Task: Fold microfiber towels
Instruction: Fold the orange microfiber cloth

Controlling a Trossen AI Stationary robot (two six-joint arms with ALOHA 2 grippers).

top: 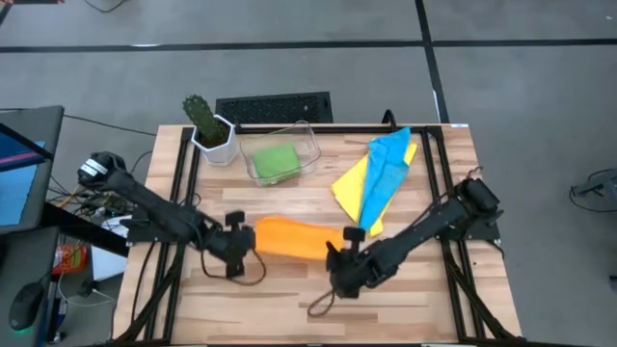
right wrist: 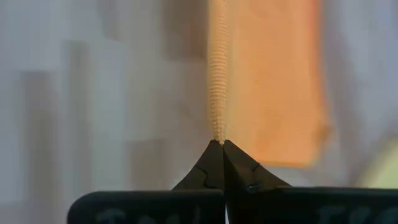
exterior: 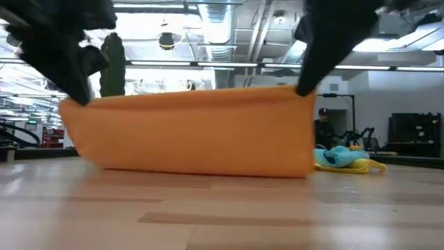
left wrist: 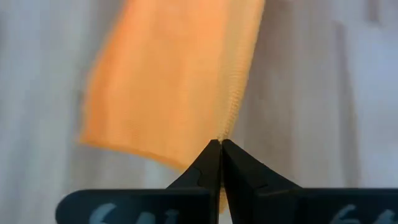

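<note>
The soft orange microfiber towel (top: 289, 238) hangs stretched from 9 to 3 o'clock at the table's centre; left gripper (top: 238, 244) and right gripper (top: 339, 258) each pinch one end, equally near.

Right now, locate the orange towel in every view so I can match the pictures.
High view: orange towel at the table's front middle, stretched between the left gripper and right gripper.
Low view: fills the centre, hanging from both grippers, its bottom edge on the table.
Left wrist view: ahead of the shut fingertips.
Right wrist view: ahead of the shut fingertips.
Shared landmark: the pinched top edge.
</note>
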